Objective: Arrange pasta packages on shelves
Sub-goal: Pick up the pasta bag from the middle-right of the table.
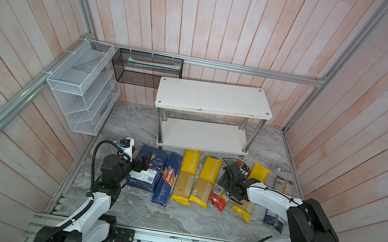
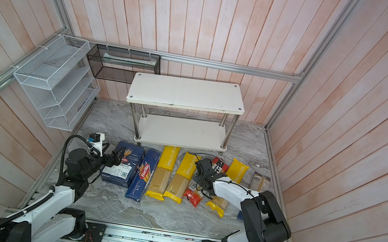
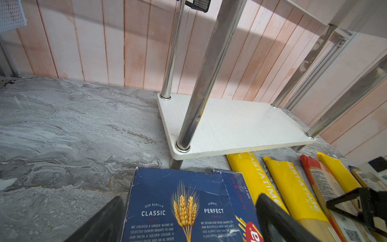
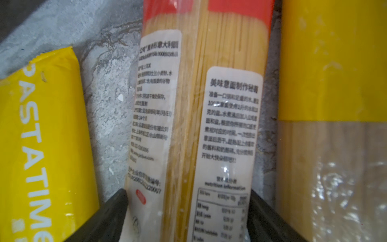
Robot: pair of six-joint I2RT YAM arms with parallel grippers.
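While the red-ended clear spaghetti bag (image 4: 201,104) lies flat, the right gripper (image 4: 187,192) straddles it, though whether it is squeezing is unclear; the left gripper (image 3: 189,197) stands open over the blue cardboard Barilla box (image 3: 159,213).

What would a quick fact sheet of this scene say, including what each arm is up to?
Rack: white shelf rack, two tiers, both bare
Packs (seven): Barilla box, Barilla spaghetti pack, three PASTATIME bags, red-ended bag, dark-ended clear bag
Where: side by side on the marble tabletop, before the rack
Left jaws: apart, over the Barilla box
Right jaws: either side of the red-ended bag; squeezing or not is unclear
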